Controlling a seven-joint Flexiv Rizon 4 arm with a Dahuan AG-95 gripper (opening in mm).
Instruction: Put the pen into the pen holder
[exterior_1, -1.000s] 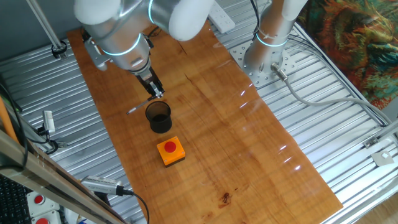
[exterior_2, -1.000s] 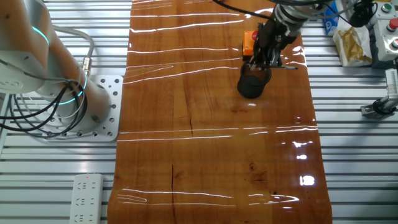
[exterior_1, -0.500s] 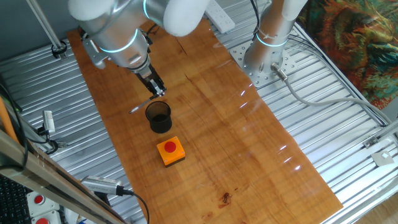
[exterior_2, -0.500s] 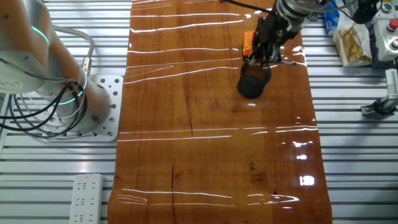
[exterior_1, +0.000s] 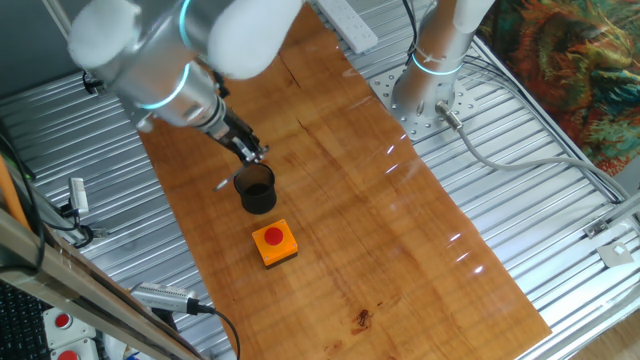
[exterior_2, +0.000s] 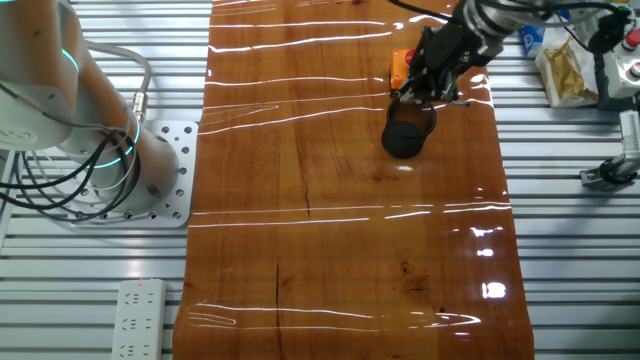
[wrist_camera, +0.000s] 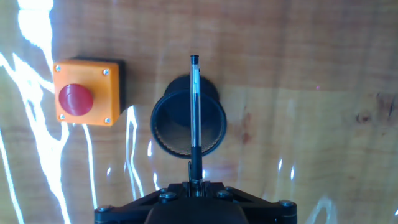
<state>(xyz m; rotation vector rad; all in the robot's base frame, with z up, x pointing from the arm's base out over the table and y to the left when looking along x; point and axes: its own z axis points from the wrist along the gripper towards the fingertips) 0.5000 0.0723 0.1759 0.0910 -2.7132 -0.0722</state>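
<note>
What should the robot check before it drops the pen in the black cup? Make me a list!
1. Pen held by the gripper: ok, the fingers pinch its end.
2. Pen lined up over the pen holder: ok in the hand view, it crosses the round opening.
3. Pen tipped downward: cannot tell, the fixed views show it slanted, not upright.
4. Pen holder standing upright on the table: ok.
5. Pen holder opening free: ok, nothing shows inside it.
6. Orange box out of the way: ok, it sits beside the pen holder, apart from it.
</note>
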